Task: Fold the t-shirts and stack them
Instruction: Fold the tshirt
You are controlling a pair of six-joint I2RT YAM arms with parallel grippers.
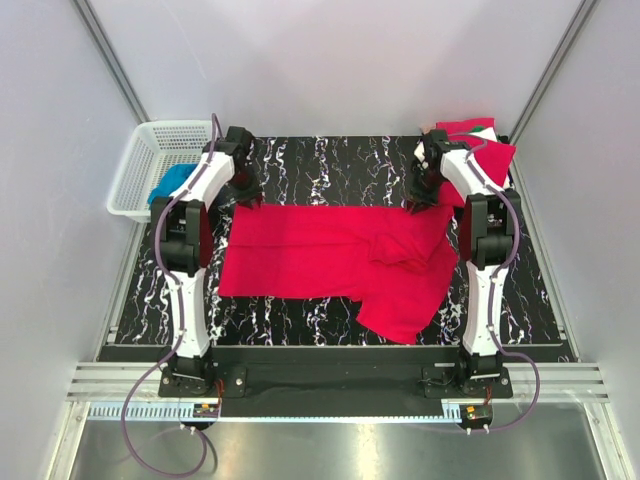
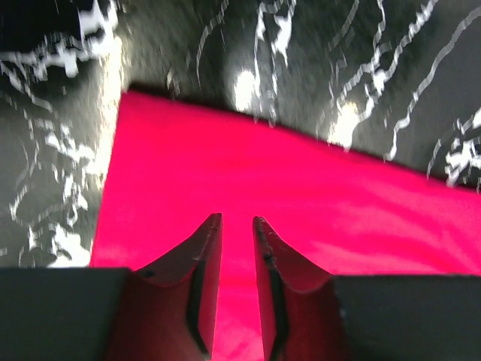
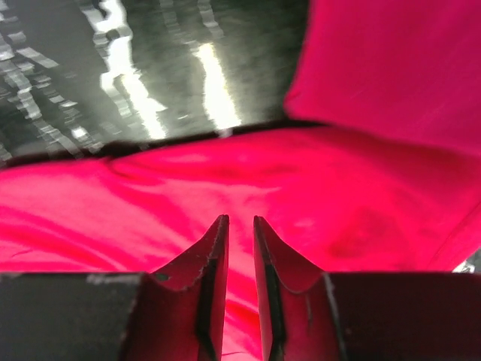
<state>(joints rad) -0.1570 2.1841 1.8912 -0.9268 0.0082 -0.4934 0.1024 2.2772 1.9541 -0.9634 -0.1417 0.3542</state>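
Note:
A bright red t-shirt lies spread across the middle of the black marbled table, with a sleeve bunched over it at the right and one end reaching the front edge. My left gripper hovers over its far left corner. In the left wrist view the left gripper is narrowly open above the red cloth, with nothing pinched. My right gripper is at the shirt's far right edge. The right wrist view shows the right gripper parted just as narrowly over wrinkled fabric. More red t-shirts, one showing white and green, lie at the back right corner.
A white plastic basket holding a blue cloth stands off the table's far left corner. Grey walls close in the table on three sides. More red fabric fills the upper right of the right wrist view.

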